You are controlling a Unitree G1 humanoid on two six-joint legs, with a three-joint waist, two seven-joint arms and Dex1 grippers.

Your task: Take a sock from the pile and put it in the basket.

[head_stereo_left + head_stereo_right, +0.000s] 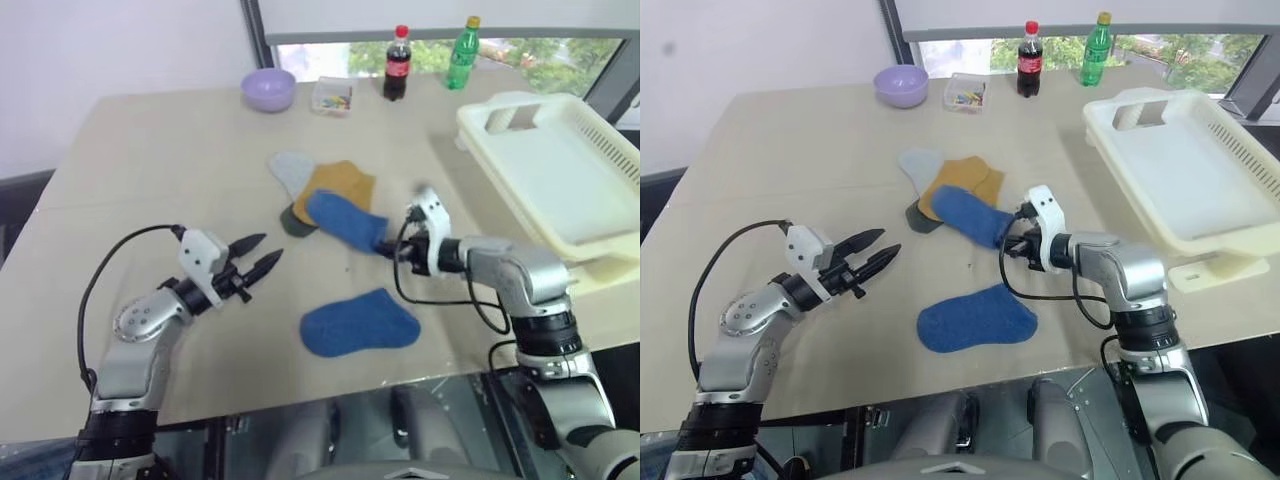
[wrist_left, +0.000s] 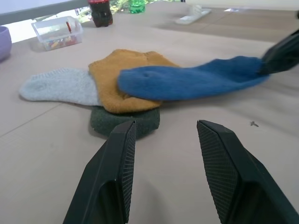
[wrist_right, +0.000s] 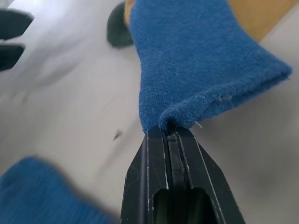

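Note:
A royal-blue sock (image 1: 345,221) stretches from the pile (image 1: 322,192) toward my right gripper (image 1: 392,248), which is shut on the sock's edge (image 3: 180,122). The sock's far end still lies on the mustard-yellow sock (image 2: 122,79); a pale grey sock (image 2: 58,87) and a dark grey one (image 2: 122,120) lie in the same heap. My left gripper (image 1: 262,255) hovers open left of the pile, its fingers (image 2: 117,163) empty. The cream-white basket (image 1: 560,170) stands at the right side of the table.
A second blue sock (image 1: 357,323) lies flat near the table's front edge. At the back stand a lilac bowl (image 1: 268,89), a small clear box (image 1: 331,96), a cola bottle (image 1: 397,64) and a green bottle (image 1: 462,40).

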